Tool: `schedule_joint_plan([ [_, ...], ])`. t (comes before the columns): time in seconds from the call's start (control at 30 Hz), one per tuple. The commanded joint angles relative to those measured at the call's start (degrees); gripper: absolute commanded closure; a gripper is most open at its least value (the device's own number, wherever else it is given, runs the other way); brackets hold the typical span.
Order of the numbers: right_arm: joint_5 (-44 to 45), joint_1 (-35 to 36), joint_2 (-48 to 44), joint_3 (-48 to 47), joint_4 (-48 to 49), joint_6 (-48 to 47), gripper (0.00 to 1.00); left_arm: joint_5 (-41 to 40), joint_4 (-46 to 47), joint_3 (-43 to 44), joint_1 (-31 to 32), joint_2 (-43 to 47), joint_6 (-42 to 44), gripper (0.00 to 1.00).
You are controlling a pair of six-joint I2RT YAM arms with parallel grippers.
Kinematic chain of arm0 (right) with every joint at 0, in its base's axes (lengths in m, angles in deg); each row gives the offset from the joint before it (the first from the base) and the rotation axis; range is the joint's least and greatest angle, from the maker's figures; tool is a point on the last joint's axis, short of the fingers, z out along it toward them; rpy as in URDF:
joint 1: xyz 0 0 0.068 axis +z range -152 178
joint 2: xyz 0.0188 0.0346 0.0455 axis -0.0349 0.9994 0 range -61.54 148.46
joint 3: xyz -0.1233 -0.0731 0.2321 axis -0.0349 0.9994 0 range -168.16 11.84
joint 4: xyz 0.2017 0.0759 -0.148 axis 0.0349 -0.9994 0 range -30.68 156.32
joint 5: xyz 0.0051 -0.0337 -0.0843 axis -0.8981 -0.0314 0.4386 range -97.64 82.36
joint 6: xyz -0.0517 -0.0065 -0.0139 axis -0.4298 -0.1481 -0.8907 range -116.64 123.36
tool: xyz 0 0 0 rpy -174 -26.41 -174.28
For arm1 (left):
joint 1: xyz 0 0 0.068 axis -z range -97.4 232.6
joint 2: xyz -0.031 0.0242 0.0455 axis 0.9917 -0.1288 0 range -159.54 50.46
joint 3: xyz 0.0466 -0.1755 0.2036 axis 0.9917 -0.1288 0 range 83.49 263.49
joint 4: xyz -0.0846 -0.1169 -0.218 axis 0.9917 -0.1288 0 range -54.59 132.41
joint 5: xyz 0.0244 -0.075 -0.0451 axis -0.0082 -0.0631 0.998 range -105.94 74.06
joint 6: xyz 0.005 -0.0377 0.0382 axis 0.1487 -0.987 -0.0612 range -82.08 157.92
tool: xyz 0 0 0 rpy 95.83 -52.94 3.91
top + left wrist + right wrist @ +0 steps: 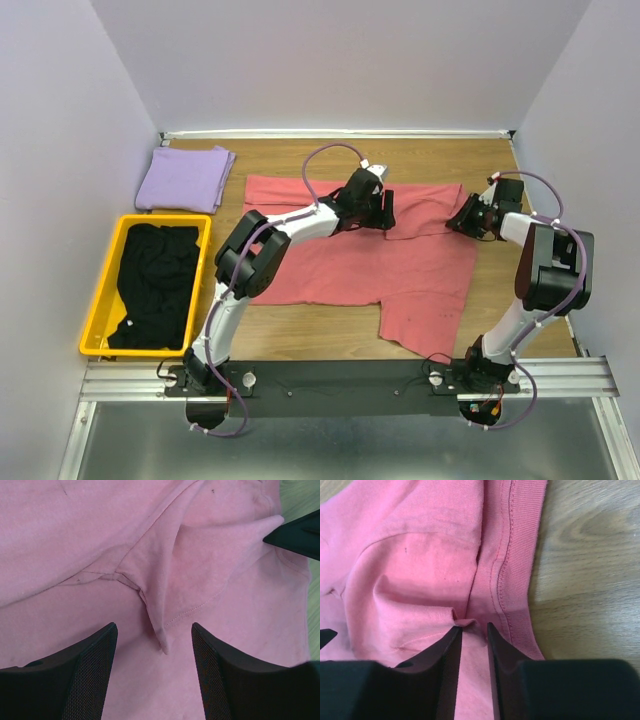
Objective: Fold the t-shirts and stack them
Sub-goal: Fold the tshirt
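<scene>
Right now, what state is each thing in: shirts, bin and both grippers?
Salmon-pink cloth t-shirt: spread out, rumpled.
Lavender-purple cloth t-shirt: folded flat.
Black cloth t-shirts: heaped in the yellow plastic bin.
Left gripper: open over a fold.
Right gripper: shut on the pink t-shirt.

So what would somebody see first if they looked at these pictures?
The big salmon-pink t-shirt, spread across the middle of the wooden table, jumps out first. The right gripper is pinching it beside a ribbed edge, and the left gripper sits open over a raised fold. At the left, a bright yellow bin holds black t-shirts, with a folded lavender t-shirt behind it.
</scene>
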Motion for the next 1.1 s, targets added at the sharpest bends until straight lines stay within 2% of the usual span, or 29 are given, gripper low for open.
schedule_joint_plan([
  [0.0, -0.6, -0.4, 0.6, 1.2, 1.8, -1.3, 0.69, 1.1, 1.0, 1.5, 0.5, -1.3, -0.1, 0.31],
  [0.1, -0.8, -0.5, 0.8, 1.4, 1.9, -1.1, 0.78, 1.4, 0.9, 1.6, 0.6, -1.3, 0.0, 0.32],
  [0.17, -0.7, -0.5, 0.0, 1.9, 1.6, -0.4, 0.92, 1.9, 1.0, 1.3, 0.7, -1.4, 0.0, 0.32],
  [0.23, -0.5, -0.6, -1.5, 2.5, 1.6, 0.8, 0.99, 2.0, 0.9, 1.1, 0.8, -1.4, -0.2, 0.34],
  [0.5, -1.4, -0.7, -8.2, 4.2, -2.0, 4.3, 0.99, 2.9, 0.3, 0.8, 0.8, -1.1, -0.4, 0.44],
  [0.7, -1.5, -0.7, -9.7, 5.2, -3.0, 6.1, 1.0, 4.2, -1.0, 1.6, 0.9, -2.5, -1.0, 0.52],
  [0.93, -2.8, -0.7, -9.8, 5.2, -3.3, 7.3, 1.0, 5.2, -2.9, 3.7, 0.9, -4.7, -1.2, 0.55],
  [1.07, -3.5, -0.7, -9.9, 5.5, -3.4, 7.3, 0.99, 5.6, -3.1, 4.2, 0.9, -5.1, -1.5, 0.63],
])
